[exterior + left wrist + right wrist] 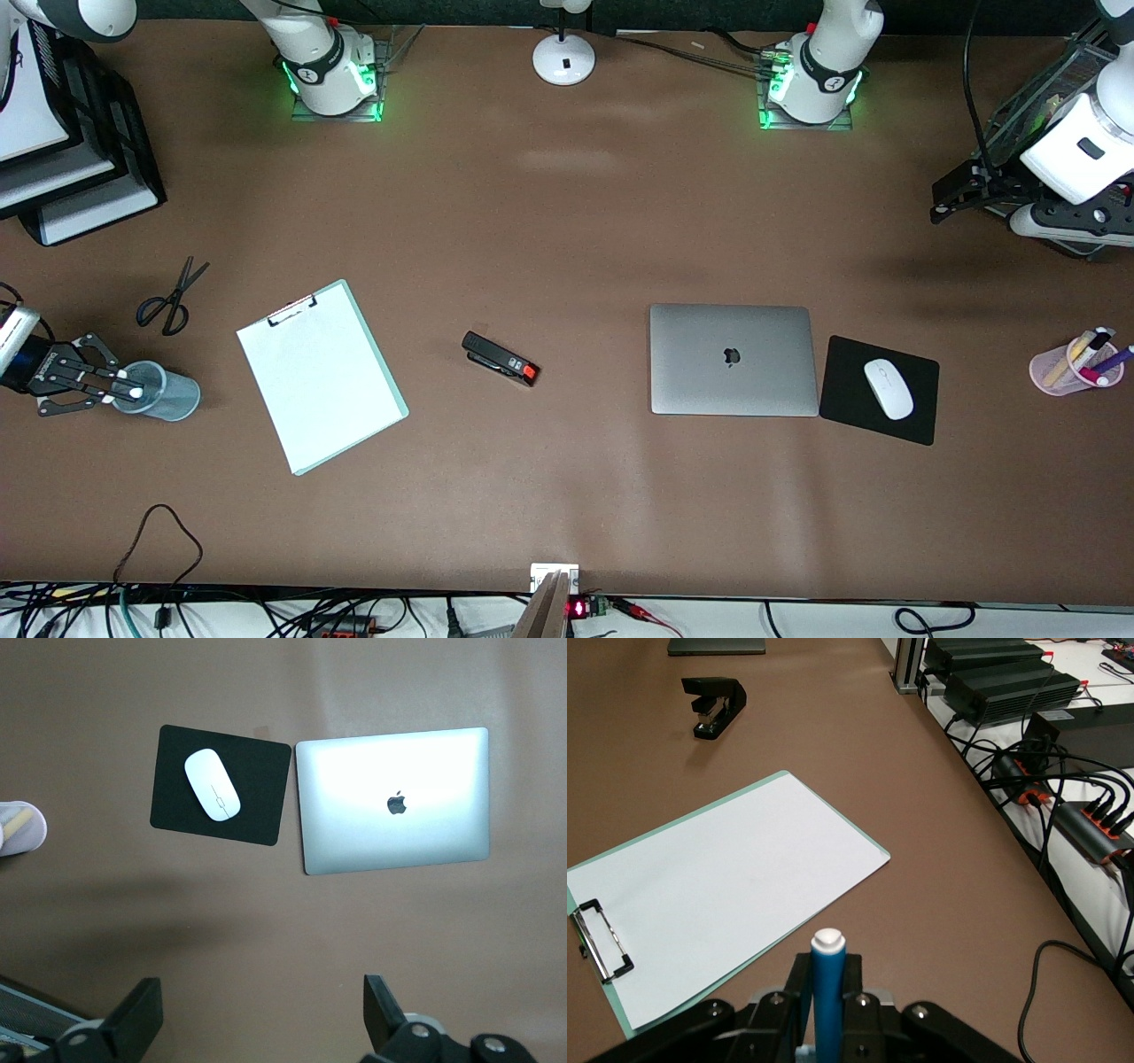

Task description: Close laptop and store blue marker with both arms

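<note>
Right tool (124,392) clamped on the blue marker (827,992), poised over the blue-grey cup (168,392) for storing; the laptop (733,359), lid already flat on the tabletop (567,221), lies away from the parked, spread-jawed left tool (952,199).

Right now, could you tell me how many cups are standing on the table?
2. A blue-grey plastic cup sits at the right arm's end, under the right gripper. A pink translucent cup holding pens sits at the left arm's end, beside the black mouse pad.
</note>
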